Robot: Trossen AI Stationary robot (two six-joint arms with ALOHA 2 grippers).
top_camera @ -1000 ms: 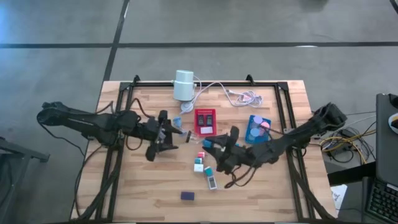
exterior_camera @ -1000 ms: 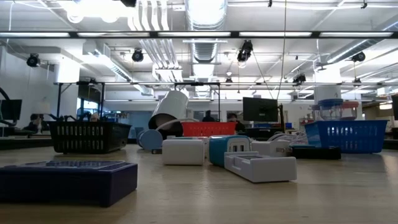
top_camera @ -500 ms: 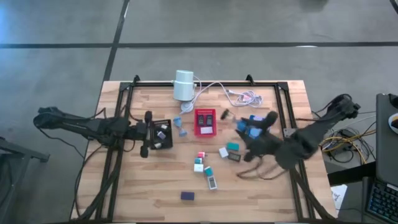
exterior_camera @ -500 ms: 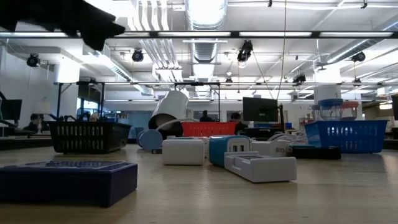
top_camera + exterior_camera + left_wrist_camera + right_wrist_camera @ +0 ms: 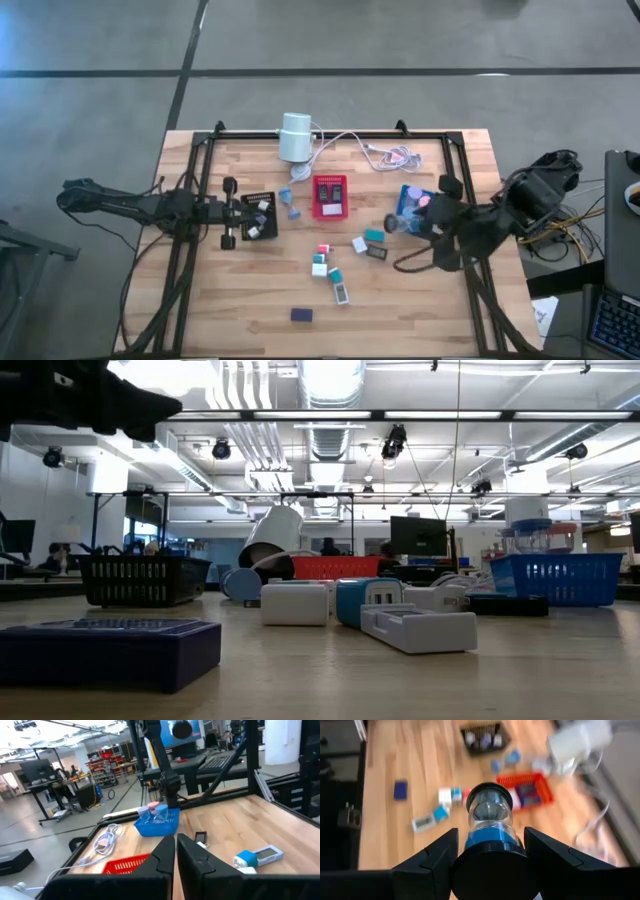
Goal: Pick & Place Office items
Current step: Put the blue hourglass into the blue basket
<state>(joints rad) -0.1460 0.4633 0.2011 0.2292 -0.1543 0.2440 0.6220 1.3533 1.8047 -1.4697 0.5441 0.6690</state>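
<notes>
The right gripper (image 5: 490,855) holds a small clear sand timer with blue sand (image 5: 490,820) between its fingers, base in the jaws and cap pointing away over the bench (image 5: 230,300). In the high view this gripper (image 5: 405,222) sits near the right edge, just beside the blue tray (image 5: 409,193), which suggests the sand timer is meant for that tray, where similar pink and blue pieces already lie. The left gripper (image 5: 232,211) is in the air, well above the bench, by the left edge of the black tray (image 5: 270,199), and its fingers (image 5: 165,857) are pressed together with only a thin slit between them and nothing visibly in them; it looks parked after a drop, since the black tray already carries a few small white and purple pieces. The red tray (image 5: 329,210) stands in the middle toward the far edge with dark pieces in it. The remaining office items (image 5: 330,268), white, teal and pink blocks, lie loose in the middle of the bench, with a dark blue block (image 5: 301,315) alone near the near edge, so sorting is only partly done.
</notes>
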